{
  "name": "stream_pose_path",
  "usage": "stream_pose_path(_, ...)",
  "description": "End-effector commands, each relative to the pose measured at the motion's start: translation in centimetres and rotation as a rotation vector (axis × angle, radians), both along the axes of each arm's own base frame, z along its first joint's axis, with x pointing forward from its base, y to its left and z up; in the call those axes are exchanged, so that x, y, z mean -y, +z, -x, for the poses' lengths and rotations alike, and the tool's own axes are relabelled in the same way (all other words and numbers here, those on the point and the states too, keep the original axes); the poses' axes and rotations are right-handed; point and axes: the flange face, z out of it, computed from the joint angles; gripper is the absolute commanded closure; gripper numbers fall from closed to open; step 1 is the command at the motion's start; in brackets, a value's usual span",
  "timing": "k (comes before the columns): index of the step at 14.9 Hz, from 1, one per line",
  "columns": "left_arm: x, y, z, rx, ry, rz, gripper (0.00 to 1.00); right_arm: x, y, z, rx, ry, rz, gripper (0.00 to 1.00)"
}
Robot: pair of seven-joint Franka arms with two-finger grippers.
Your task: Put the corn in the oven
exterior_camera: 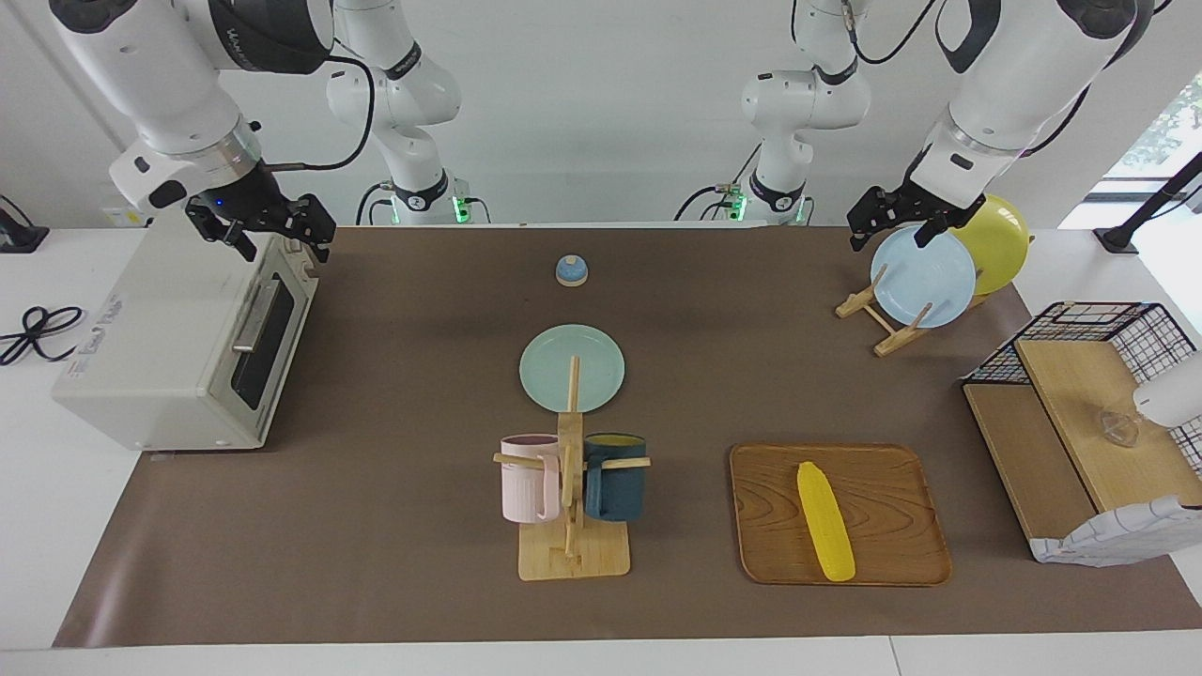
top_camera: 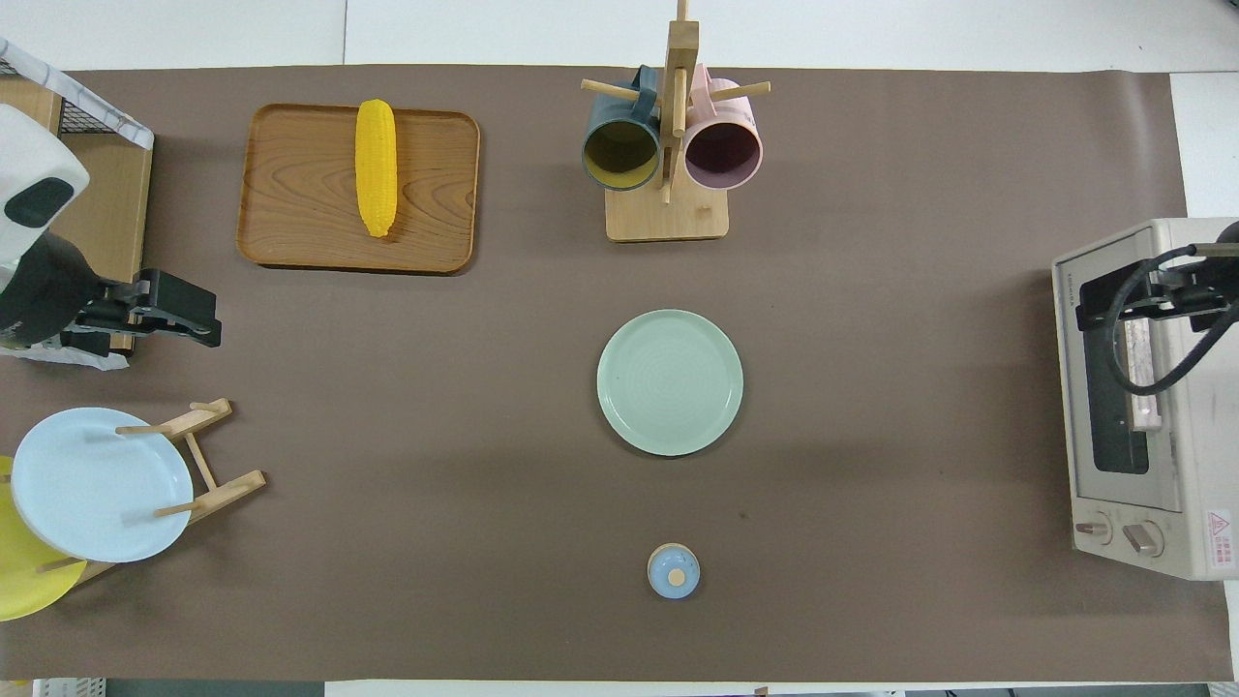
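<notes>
The yellow corn (exterior_camera: 825, 521) lies lengthwise on a wooden tray (exterior_camera: 901, 554), far from the robots, toward the left arm's end; it also shows in the overhead view (top_camera: 376, 166). The off-white oven (exterior_camera: 160, 366) stands at the right arm's end with its door shut; it also shows in the overhead view (top_camera: 1191, 407). My right gripper (exterior_camera: 282, 246) is open and empty over the oven's top front edge, above the door handle (exterior_camera: 252, 314). My left gripper (exterior_camera: 892, 235) is open and empty, in the air between the plate rack and the tray, well away from the corn.
A wooden rack (exterior_camera: 571, 554) with a pink mug (exterior_camera: 528, 479) and a dark blue mug (exterior_camera: 615, 479) stands mid-table. A pale green plate (exterior_camera: 540, 371) and a small blue lid (exterior_camera: 572, 270) lie nearer the robots. A plate rack (exterior_camera: 887, 333) and a wire-and-wood shelf (exterior_camera: 1080, 413) are at the left arm's end.
</notes>
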Motion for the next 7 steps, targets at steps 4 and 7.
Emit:
stream_pose_path(4,0.11,0.4,-0.35,0.024,0.006,-0.015,0.0,-0.16,-0.03,-0.16,0.005,0.002,-0.017,0.0)
stream_pose_path(7,0.03,0.4,-0.36,0.024,0.007,-0.015,0.0,0.02,-0.52,0.13,-0.006,0.003,-0.017,0.0)
